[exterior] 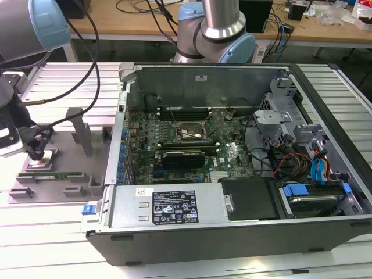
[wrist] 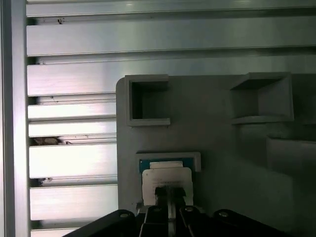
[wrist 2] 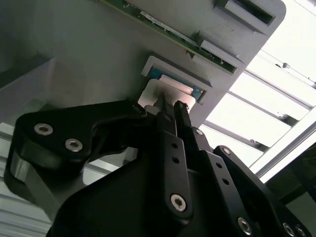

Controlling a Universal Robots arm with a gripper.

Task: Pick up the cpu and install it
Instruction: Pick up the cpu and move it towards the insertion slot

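Surface: ribbed aluminium tabletop, parallel slats across the exterior view | 12 o'clock: pale wooden desk along the far edge, with loose black cables on it | 1 o'clock: black box standing on that desk | Light: bright, even, with white glare on the slats in both wrist views

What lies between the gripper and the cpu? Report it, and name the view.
Nothing. In both wrist views the gripper sits right at the cpu, on its silvery top, with no stretch left between them. The cpu lies in the grey holder.
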